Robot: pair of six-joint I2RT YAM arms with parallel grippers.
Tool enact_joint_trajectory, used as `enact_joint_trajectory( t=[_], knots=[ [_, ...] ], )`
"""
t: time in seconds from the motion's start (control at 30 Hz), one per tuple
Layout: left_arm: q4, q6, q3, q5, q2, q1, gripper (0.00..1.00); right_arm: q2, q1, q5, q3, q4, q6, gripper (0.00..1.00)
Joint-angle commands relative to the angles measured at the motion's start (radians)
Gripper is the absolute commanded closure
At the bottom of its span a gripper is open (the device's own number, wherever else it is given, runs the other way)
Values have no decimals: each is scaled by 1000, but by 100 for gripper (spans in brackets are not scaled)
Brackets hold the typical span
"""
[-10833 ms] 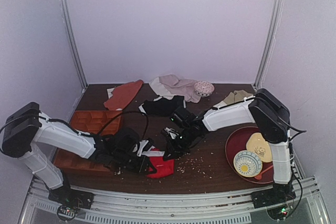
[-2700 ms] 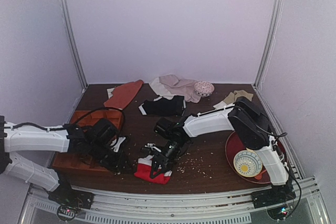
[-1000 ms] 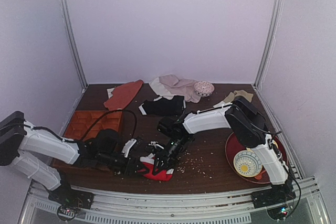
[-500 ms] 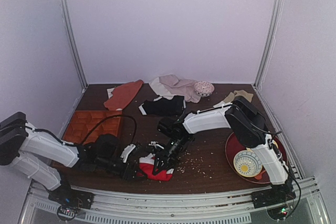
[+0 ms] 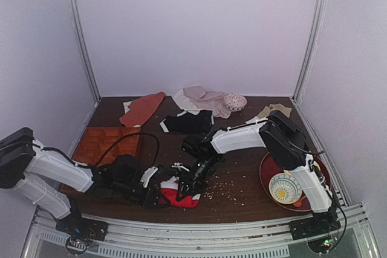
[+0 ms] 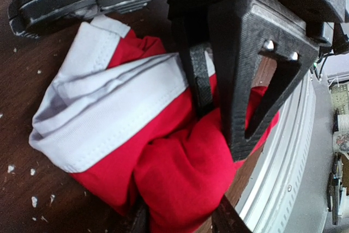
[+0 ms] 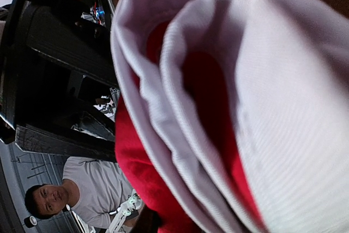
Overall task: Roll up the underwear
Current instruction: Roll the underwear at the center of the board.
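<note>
Top external view: the red underwear (image 5: 179, 193) lies half-rolled near the front edge of the worktop (image 5: 248, 168), the left gripper (image 5: 158, 194) pinching it between half-open jaws, the right gripper (image 5: 188, 184) buried in cloth, its grip unreadable. Uneven pulls could likely unroll the loose waistband folds (image 6: 109, 107). Pale lilac walls (image 5: 193, 28) enclose the dark wood, scattered with crumbs (image 5: 221, 186).

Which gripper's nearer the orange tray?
Left. The left gripper sits between the orange tray and the red underwear; the right gripper is on the underwear's opposite side.
</note>
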Motion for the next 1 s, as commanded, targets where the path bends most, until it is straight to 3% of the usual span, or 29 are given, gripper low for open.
enact_joint_trajectory(
  t=[0.0,0.27,0.53,0.97],
  knots=[
    [-5,-24,15,-41,0,-7,62,63,-18,185,-35,-38,14,100],
    [0,-16,72,-21,33,-7,61,66,-17,179,-39,-37,12,100],
    [-86,-11,126,16,85,-7,100,65,-15,197,-41,-38,4,100],
    [-383,-12,243,59,87,-7,100,-71,-5,318,-135,71,-28,85]
  ],
)
